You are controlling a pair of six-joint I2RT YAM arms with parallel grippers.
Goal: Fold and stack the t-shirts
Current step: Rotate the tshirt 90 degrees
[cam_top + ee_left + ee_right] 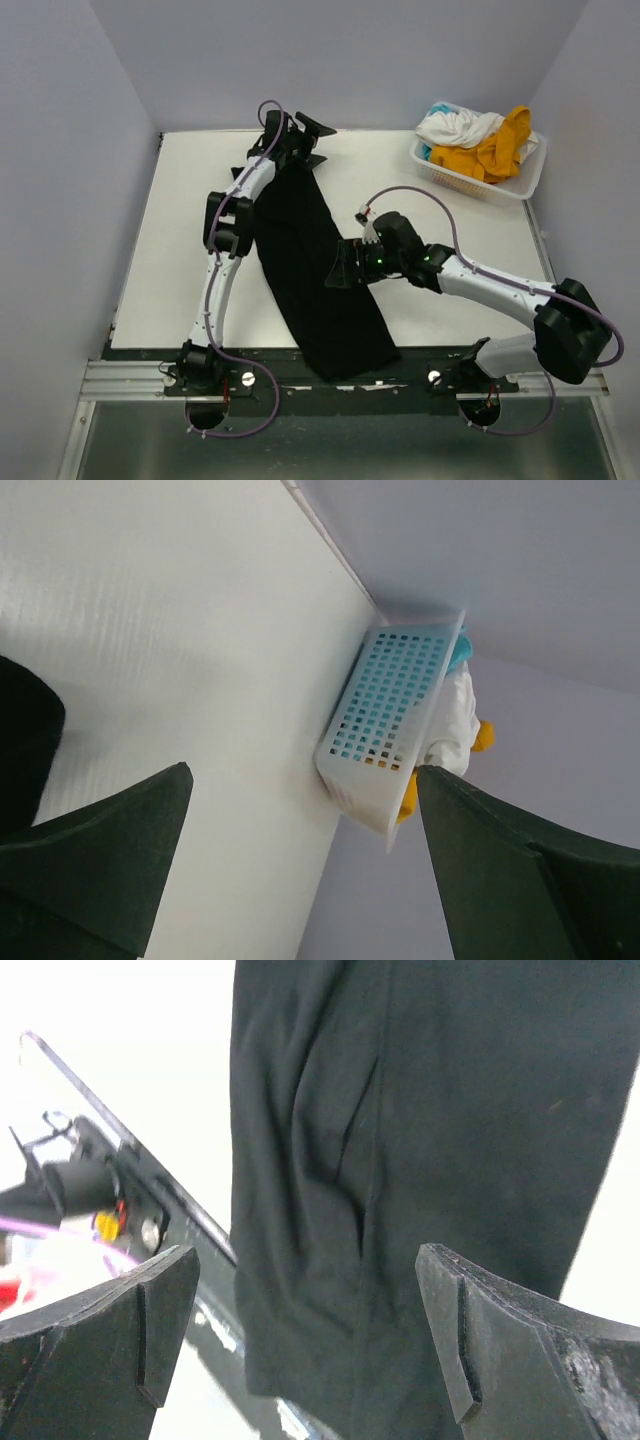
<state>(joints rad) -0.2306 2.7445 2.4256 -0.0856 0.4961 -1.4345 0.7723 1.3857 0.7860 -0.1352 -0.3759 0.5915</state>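
Top external: black t-shirt (pixel 318 270) lies as a long folded strip diagonally across the worktop (pixel 180 220), its near end draped over the front edge. White t-shirt (pixel 455 125), mustard t-shirt (pixel 495 150) and teal t-shirt (pixel 427 151) are heaped in the basket (pixel 530 182) (far right corner). Left wrist shows the left gripper (pixel 302 780) fingers spread wide, nothing between them. Right wrist: right gripper (pixel 305 1260) fingers spread above the black cloth, pinching nothing; contact not discernible.

The black t-shirt (pixel 320 275) lies as 1 long strip diagonally across the bench (pixel 180 200), near end overhanging its front edge. The white shirt (pixel 455 127), mustard-yellow shirt (pixel 495 152) and teal shirt (pixel 440 107) lie crumpled at the bench's far-right corner.
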